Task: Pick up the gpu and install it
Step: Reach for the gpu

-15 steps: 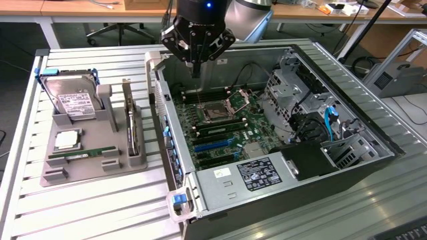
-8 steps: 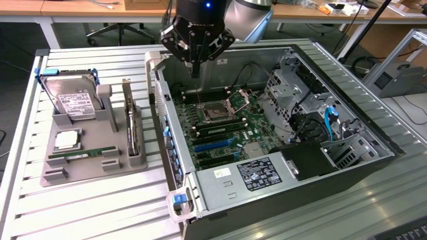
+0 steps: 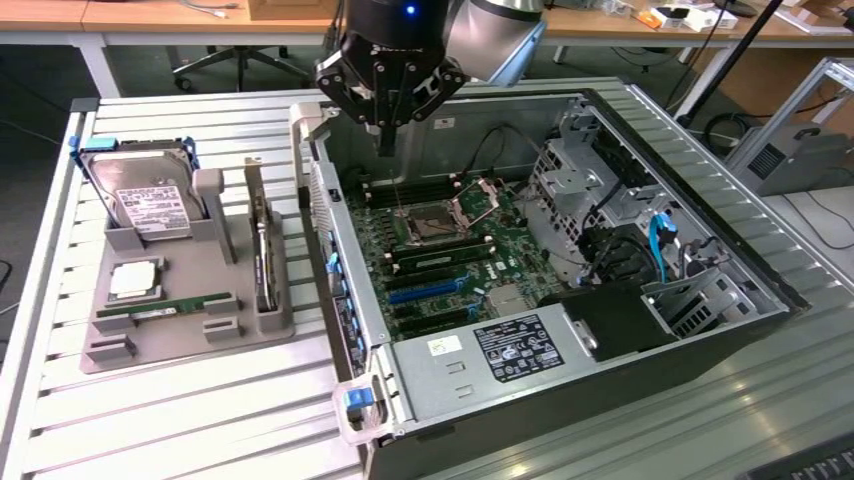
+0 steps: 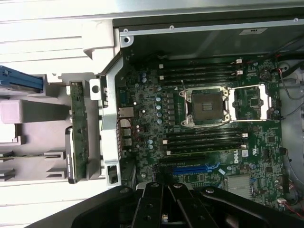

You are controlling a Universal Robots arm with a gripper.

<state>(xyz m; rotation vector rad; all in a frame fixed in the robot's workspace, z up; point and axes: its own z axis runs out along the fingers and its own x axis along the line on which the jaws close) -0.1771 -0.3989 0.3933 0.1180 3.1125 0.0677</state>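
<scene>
While the hand (image 3: 387, 135) hangs clenched and empty over the open computer case (image 3: 561, 110), the gpu (image 3: 264, 262) stands on edge in a grey holder (image 3: 174, 350), at the case's nine o'clock in the exterior view.

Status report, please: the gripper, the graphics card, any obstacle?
Gripper shut, holding nothing, above the open computer case. Graphics card upright in the grey holder beside the case, untouched. No obstacle seen over the card.

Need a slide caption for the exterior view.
Shut, empty pincer hovers over the open computer case; gpu stands on edge in the grey holder at the exterior view's left.
</scene>
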